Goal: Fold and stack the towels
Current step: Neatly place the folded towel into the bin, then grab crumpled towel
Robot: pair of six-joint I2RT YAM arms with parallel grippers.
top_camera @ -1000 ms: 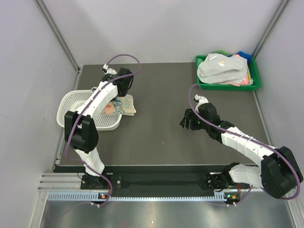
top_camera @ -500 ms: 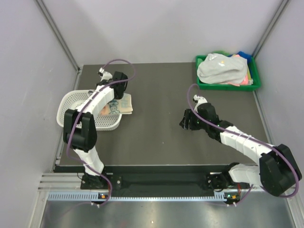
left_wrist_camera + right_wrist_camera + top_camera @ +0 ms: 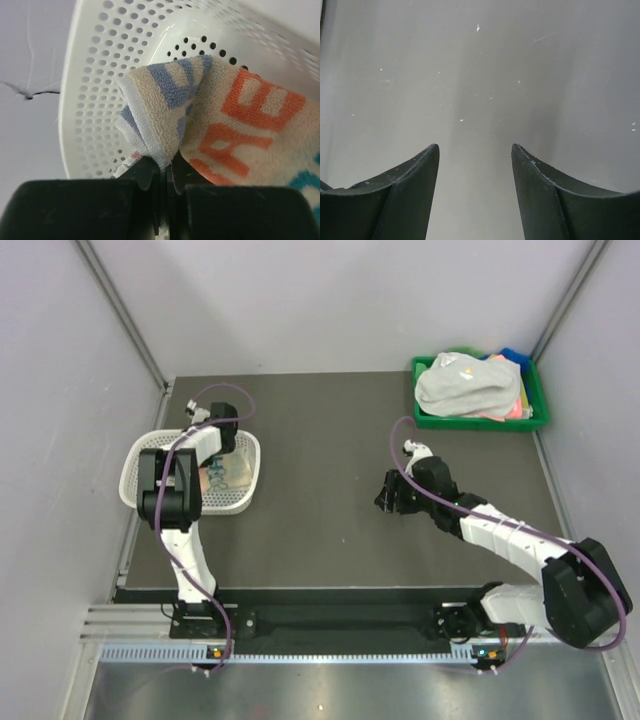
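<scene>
I'm clamping the left gripper point(image 3: 162, 172) on one lettered towel point(image 3: 240, 125), apparently folded, at the left-edge basket point(image 3: 100, 75); the right gripper point(image 3: 475, 165) is idling open, other towels point(image 3: 465, 388) heaping the far-right-corner tray point(image 3: 541, 422)

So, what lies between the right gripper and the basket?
Nothing. In the top view, only bare dark table lies between the right gripper and the basket.
</scene>
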